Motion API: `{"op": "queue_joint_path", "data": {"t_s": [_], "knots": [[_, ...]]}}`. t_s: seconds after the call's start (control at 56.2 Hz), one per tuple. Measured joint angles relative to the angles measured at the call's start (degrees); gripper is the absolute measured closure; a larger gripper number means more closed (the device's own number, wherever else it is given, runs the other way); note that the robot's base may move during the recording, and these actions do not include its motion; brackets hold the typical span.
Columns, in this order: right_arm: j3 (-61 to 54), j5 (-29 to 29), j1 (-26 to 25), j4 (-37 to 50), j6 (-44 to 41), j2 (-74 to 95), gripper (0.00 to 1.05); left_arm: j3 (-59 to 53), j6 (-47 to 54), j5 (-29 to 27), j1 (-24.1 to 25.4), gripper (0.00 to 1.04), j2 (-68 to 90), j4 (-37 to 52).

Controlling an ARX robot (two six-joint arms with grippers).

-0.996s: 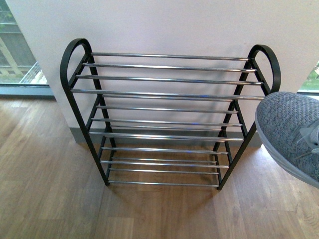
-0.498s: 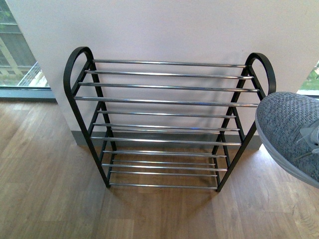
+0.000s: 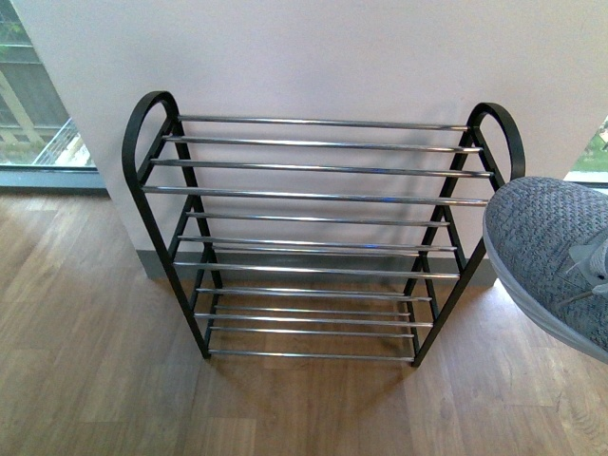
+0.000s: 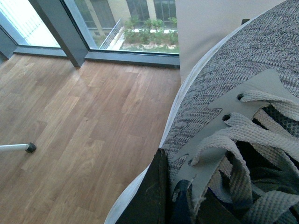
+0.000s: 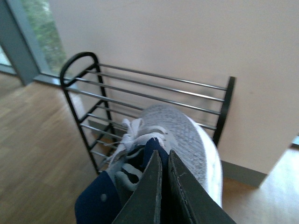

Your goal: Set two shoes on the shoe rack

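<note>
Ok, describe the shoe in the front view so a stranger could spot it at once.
Find the white wall with the black, chrome-barred rack against it. Just past the rack's right loop end, at the picture's edge, is the sneaker. It is grey knit with a pale sole rim, the only soft thing beside the bare bars.

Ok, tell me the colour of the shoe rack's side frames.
Black side frames, with shiny chrome bars between them. Front view shows it best.
</note>
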Motion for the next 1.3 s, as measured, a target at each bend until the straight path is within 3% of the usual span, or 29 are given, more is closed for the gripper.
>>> {"op": "queue_joint_path", "data": {"t_s": [0.16, 0.409, 0.534, 1.245, 1.299], "knots": [[0.2, 6.5, 8.4, 2.4, -0.4, 4.4, 1.03, 0.0, 0.0, 0.0, 0.0, 1.03, 0.0, 0.0], [3.6, 16.4, 16.5, 18.9, -0.2, 24.0, 1.03, 0.0, 0.0, 0.0, 0.0, 1.03, 0.0, 0.0], [4.6, 17.0, 15.5, 23.5, 0.0, 32.3, 1.03, 0.0, 0.0, 0.0, 0.0, 1.03, 0.0, 0.0], [5.3, 15.9, 13.3, 21.0, 1.5, 33.9, 1.03, 0.0, 0.0, 0.0, 0.0, 1.03, 0.0, 0.0], [5.2, 15.2, 13.2, 24.0, 0.9, 35.1, 1.03, 0.0, 0.0, 0.0, 0.0, 1.03, 0.0, 0.0]]}}
